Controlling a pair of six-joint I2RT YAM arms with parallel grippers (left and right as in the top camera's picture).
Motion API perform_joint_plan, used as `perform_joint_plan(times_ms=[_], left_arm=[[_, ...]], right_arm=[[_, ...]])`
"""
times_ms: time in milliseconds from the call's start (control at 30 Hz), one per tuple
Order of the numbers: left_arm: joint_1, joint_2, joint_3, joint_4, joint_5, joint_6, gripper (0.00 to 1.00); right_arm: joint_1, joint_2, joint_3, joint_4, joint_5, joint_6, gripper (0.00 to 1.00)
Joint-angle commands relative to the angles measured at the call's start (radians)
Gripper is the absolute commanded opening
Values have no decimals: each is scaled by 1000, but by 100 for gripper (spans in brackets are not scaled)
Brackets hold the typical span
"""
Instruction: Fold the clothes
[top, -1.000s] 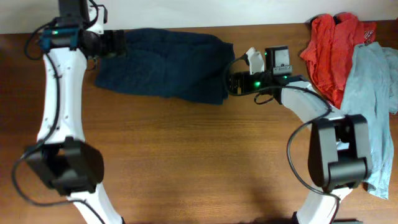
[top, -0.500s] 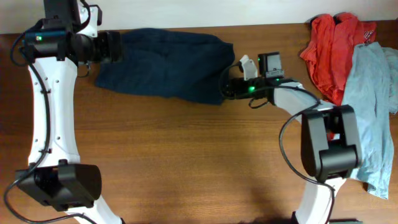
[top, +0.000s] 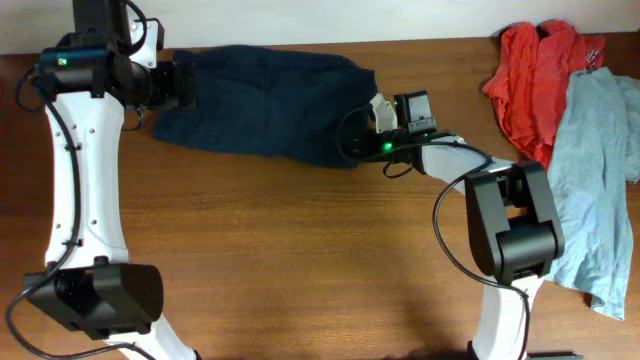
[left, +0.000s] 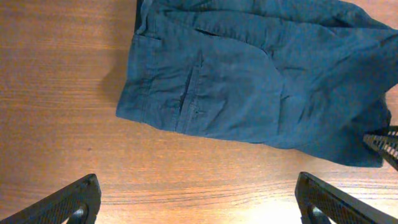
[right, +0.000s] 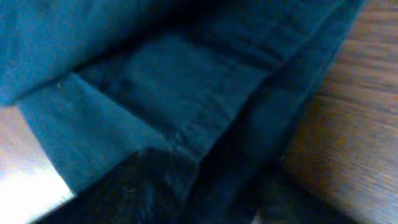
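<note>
The clothes, a pair of dark navy shorts (top: 265, 100), lie spread flat at the back of the table. In the left wrist view the shorts (left: 249, 81) fill the top, with a seam and pocket showing. My left gripper (top: 187, 85) hovers over the shorts' left end; its jaws (left: 199, 190) stand wide open over bare wood with nothing between them. My right gripper (top: 352, 140) is low at the shorts' right edge. In the right wrist view folded navy cloth (right: 155, 81) fills the frame and the jaws are lost in dark cloth.
A red garment (top: 535, 75) and a pale blue-grey shirt (top: 595, 170) are heaped at the right side, behind the right arm's base (top: 510, 240). Brown wooden table (top: 300, 250) stretches in front of the shorts.
My right gripper has slid left onto the shorts' right edge and its jaws have narrowed. The left gripper has shifted slightly and stays open.
</note>
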Motion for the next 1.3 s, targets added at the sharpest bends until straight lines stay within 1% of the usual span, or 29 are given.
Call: perform_joint_plan(times_ms=[0,33,67,100,233,500,633,733,833,1033,1167,1200,1267], left_arm=[[5,-19,11,-3,-11,-6,99],[5,-19,11,-4,-11,-6,99],[5,-19,11,-4,-11,-6,99],[5,-19,11,-4,-11,-6,99],[5,-19,11,-4,-11,-6,99],[-2,-12,6,-12,-10,-6,99],[-33,-11,-18,-11,-10,-6,99],[-62,-11,-52,0,-11,-6,99],[-92,-9,-92,16,-11,-6,99],[-132,-9,-162,51,-10,-7,99],[-153,-9,-195,73,-10,-6,99],[-158,-9,-202,82,-10,-6,99],[-165,-8,-217,102,-9,-6,99]], right_arm=[[-3,25,12,-8,10,43,17],[-8,24,13,-11,-9,57,8],[-13,23,13,-15,-27,66,5],[-19,21,13,-19,-53,69,4],[-56,-10,13,-101,-92,86,4],[-189,-151,13,-416,-39,22,4],[-270,-217,13,-593,-32,-93,4],[-310,-236,13,-687,-32,-154,4],[-336,-239,13,-748,-13,-194,4],[-352,-239,13,-820,109,-197,4],[-369,-239,13,-844,121,-196,4],[-371,-239,13,-846,119,-196,10],[-373,-240,13,-851,117,-197,35]])
